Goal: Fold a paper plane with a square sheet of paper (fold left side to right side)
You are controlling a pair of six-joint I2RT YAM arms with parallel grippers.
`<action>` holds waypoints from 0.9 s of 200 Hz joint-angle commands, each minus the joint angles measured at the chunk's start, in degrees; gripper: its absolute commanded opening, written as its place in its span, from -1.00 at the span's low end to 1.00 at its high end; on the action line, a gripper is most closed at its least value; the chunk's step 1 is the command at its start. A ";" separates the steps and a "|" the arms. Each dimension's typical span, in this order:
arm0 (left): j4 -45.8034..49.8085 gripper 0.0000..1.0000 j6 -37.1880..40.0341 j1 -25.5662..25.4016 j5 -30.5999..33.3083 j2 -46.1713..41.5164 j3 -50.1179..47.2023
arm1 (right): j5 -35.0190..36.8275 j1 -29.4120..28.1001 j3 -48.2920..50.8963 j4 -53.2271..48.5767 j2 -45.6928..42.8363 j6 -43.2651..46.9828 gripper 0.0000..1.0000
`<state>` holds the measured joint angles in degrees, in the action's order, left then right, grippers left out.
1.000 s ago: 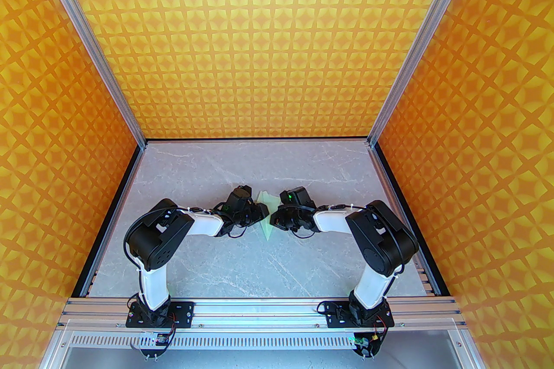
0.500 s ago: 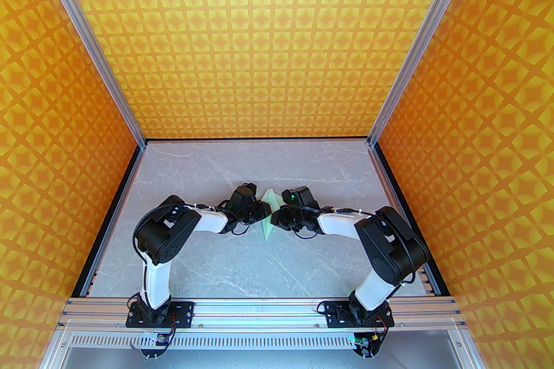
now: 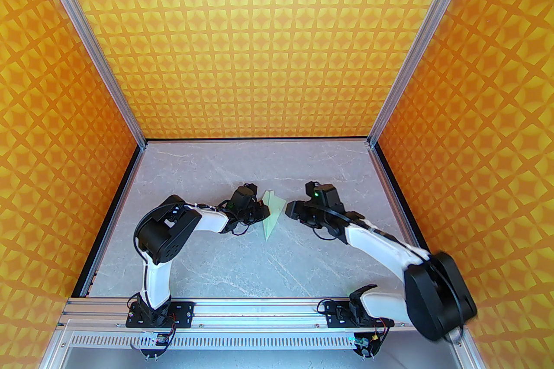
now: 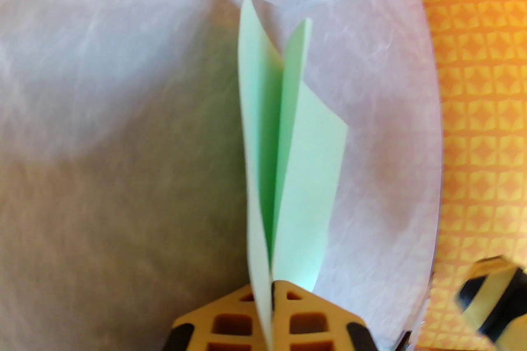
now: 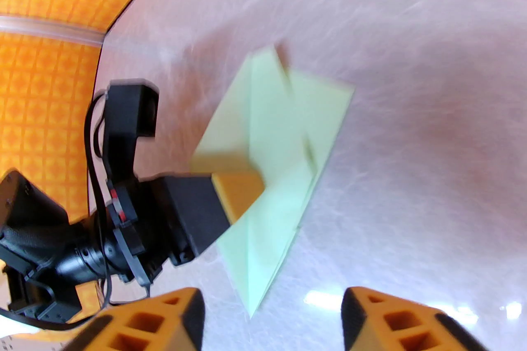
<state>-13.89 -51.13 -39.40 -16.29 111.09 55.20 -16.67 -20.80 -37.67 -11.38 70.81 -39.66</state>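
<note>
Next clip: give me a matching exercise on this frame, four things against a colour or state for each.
Things:
1. left gripper
2. right gripper
3. paper plane
4. table

States:
A. grey, marbled
B. open, off the paper
C. pale green, creased
D. shut on the paper plane

Pairs: 1-D, 2-B, 3-C, 4-A

Open table (image 3: 242, 267) around paper plane (image 3: 271, 213)

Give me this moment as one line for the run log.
left gripper: shut on paper plane | right gripper: open, holding nothing | fold state: creased, flaps parted
</note>
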 commanded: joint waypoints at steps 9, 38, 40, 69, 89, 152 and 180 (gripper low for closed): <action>24.24 -1.00 10.25 -0.33 10.97 -8.32 6.29 | 7.27 0.31 1.03 -6.01 -4.10 1.85 0.86; 43.34 -1.00 17.20 -1.91 28.27 -9.94 12.77 | 11.22 0.38 0.35 -8.02 -6.29 1.95 0.97; 44.59 -1.00 17.32 -2.09 29.50 -9.93 13.12 | 11.63 0.44 0.28 -8.26 -6.47 1.95 0.97; 55.38 -1.00 18.60 -6.13 45.83 -7.30 18.55 | 17.11 0.94 0.05 -10.83 -9.65 2.03 0.97; 61.66 -1.00 16.75 -9.74 55.68 -1.98 23.52 | 18.42 1.94 -0.03 -12.49 -12.09 3.21 0.97; 78.33 -1.00 7.92 -17.45 65.50 18.44 43.99 | 18.51 4.72 0.32 -16.12 -15.80 3.98 0.97; 78.13 -0.98 9.45 -19.18 62.34 23.33 48.33 | 18.40 5.18 0.32 -16.74 -16.15 4.06 0.97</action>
<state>59.29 -40.60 -57.41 45.30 131.94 100.07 0.58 -15.97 -37.41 -26.33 55.46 -36.67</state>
